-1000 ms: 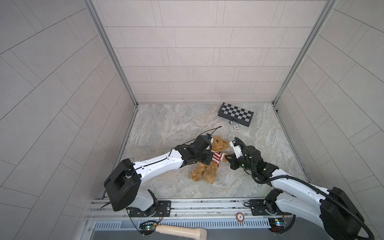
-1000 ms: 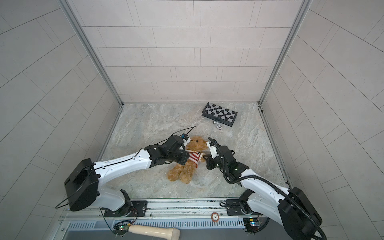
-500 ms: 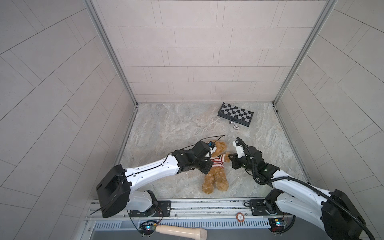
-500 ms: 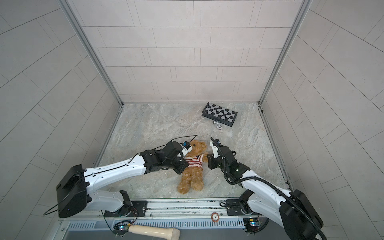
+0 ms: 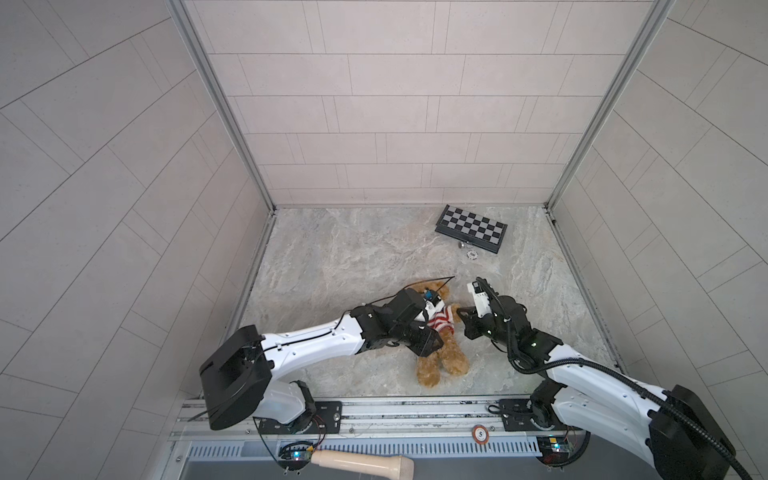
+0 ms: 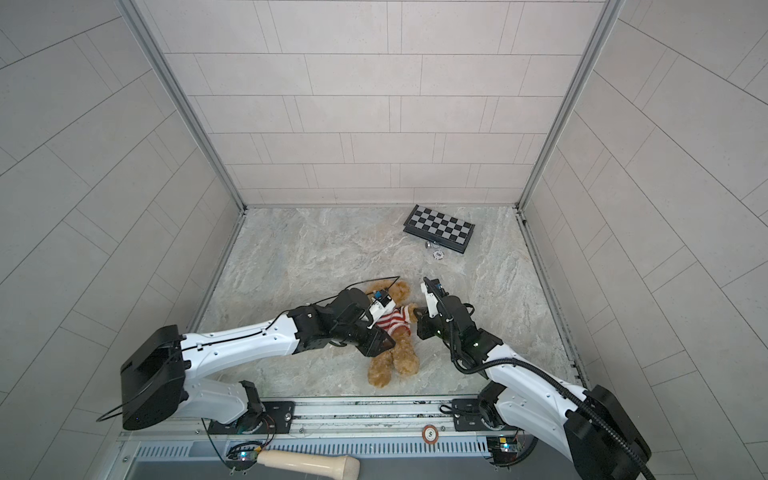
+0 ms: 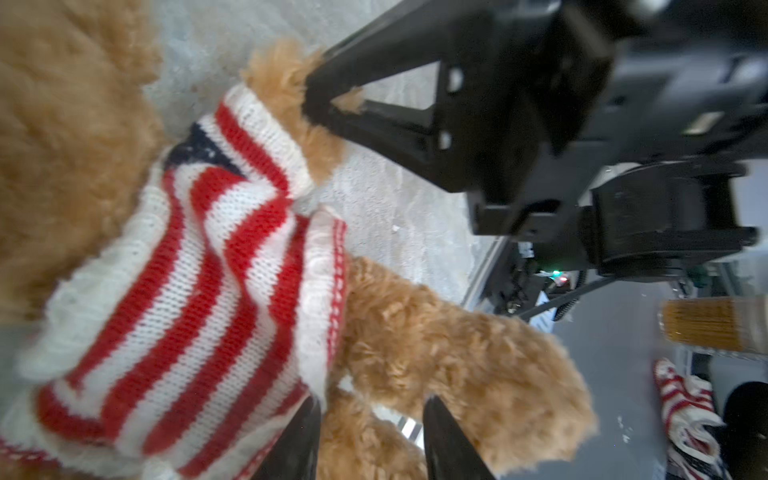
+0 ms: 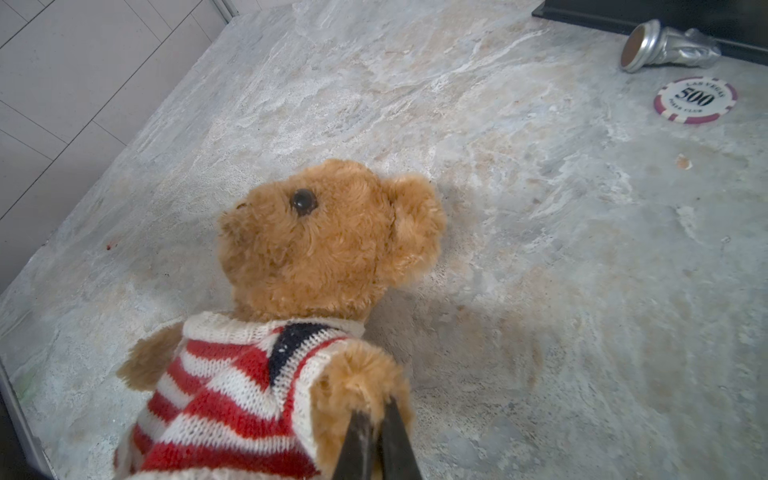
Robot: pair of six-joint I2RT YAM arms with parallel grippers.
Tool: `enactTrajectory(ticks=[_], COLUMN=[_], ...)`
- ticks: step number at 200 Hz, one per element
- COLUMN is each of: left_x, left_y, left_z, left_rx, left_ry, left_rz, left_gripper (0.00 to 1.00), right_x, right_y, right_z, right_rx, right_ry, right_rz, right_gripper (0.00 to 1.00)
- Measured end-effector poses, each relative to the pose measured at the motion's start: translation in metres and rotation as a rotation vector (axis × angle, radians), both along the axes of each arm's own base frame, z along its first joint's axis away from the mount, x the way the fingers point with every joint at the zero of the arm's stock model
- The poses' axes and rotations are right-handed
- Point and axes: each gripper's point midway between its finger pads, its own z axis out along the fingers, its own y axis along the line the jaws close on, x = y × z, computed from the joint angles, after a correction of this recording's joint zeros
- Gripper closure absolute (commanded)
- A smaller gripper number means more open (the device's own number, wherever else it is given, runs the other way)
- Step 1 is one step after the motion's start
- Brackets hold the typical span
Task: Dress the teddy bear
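The teddy bear (image 5: 441,365) lies on its back on the marble table, head (image 8: 324,241) to the rear and legs (image 6: 395,361) to the front. It wears a red-and-white striped sweater (image 5: 443,324) (image 7: 187,291) (image 8: 216,395) down to the belly. My left gripper (image 5: 428,340) (image 7: 372,409) hovers open at the sweater's hem, with brown fur showing between its fingers. My right gripper (image 5: 460,311) (image 8: 376,409) is shut on the bear's paw, which pokes out of a sleeve. In the left wrist view the right gripper's fingertips (image 7: 328,99) pinch that paw.
A folded chessboard (image 5: 471,227) lies at the back right, with a silver chess piece (image 8: 665,45) and a poker chip (image 8: 695,99) beside it. Tiled walls close in three sides. A wooden handle (image 5: 365,461) lies below the front rail.
The bear swung from lying slantwise to legs pointing at the front. My left gripper has opened and let go of the sweater. The right gripper keeps its hold on the paw.
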Motion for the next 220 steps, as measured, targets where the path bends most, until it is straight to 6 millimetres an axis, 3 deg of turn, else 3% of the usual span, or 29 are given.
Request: enactTrajectory(ticks=[20, 41, 73, 92, 119, 159, 172, 201, 220], left_x=[0.002, 0.023, 0.056, 0.065, 0.070, 0.068, 0.070, 0.078, 0.080], left_y=[0.006, 0.026, 0.058, 0.071, 0.075, 0.082, 0.079, 0.069, 0.065], left_z=[0.015, 0.023, 0.025, 0.015, -0.008, -0.056, -0.060, -0.061, -0.058], left_rx=[-0.072, -0.108, -0.114, -0.092, -0.053, 0.035, 0.025, -0.019, -0.044], left_ry=[0.011, 0.009, -0.016, -0.010, 0.030, 0.111, 0.121, 0.126, 0.124], left_rz=[0.014, 0.099, 0.246, 0.301, 0.348, 0.395, 0.402, 0.413, 0.409], left_gripper=[0.67, 0.72, 0.65, 0.55, 0.31, 0.29, 0.36, 0.79, 0.90], right_x=[0.001, 0.001, 0.003, 0.005, 0.006, 0.008, 0.010, 0.012, 0.011], right_y=[-0.001, -0.001, -0.004, -0.006, -0.007, -0.011, -0.011, -0.007, -0.003], right_z=[0.000, 0.000, 0.000, -0.005, -0.018, -0.029, -0.032, -0.038, -0.038], right_rx=[-0.001, -0.007, -0.019, -0.033, -0.065, -0.127, -0.142, -0.158, -0.165], right_ry=[-0.005, -0.008, -0.014, -0.005, 0.023, 0.031, 0.039, 0.062, 0.060], right_rz=[-0.005, -0.010, -0.028, -0.042, -0.050, -0.064, -0.067, -0.061, -0.051], right_gripper=[1.00, 1.00, 1.00, 1.00, 1.00, 1.00, 1.00, 1.00, 1.00])
